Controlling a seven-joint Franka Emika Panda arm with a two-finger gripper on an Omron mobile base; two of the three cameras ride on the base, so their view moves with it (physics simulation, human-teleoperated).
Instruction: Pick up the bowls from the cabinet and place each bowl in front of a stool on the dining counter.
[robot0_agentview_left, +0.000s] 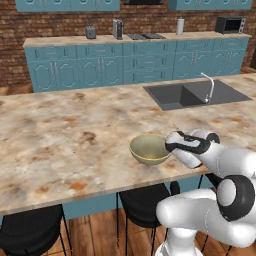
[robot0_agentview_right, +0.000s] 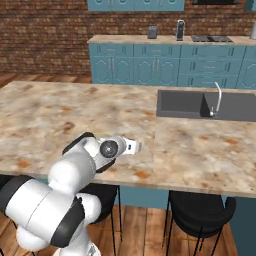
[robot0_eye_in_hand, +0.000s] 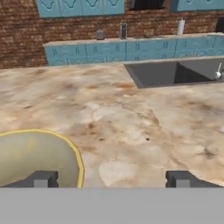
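A plain tan-yellow bowl (robot0_agentview_left: 149, 149) stands upright on the dining counter (robot0_agentview_left: 75, 130) near its front edge, above a black stool (robot0_agentview_left: 145, 200). My gripper (robot0_agentview_left: 169, 146) is level with the bowl's right rim, open. In the hand view the bowl (robot0_eye_in_hand: 35, 157) sits at the lower left, and its yellow rim passes between the wide-apart fingertips (robot0_eye_in_hand: 181, 179) of the gripper (robot0_eye_in_hand: 111, 179) without being clamped. In the right base view the gripper (robot0_agentview_right: 137, 146) reaches out over the dining counter (robot0_agentview_right: 50, 110) from my white arm. Teal cabinets are in view along the back wall.
A dark inset sink (robot0_agentview_left: 195, 95) with a thin faucet (robot0_agentview_left: 210, 87) lies to the right on the counter. More stools (robot0_agentview_left: 30, 232) (robot0_agentview_right: 200, 212) stand under the front edge. The wall counter (robot0_agentview_left: 135, 40) with appliances runs along the brick wall behind.
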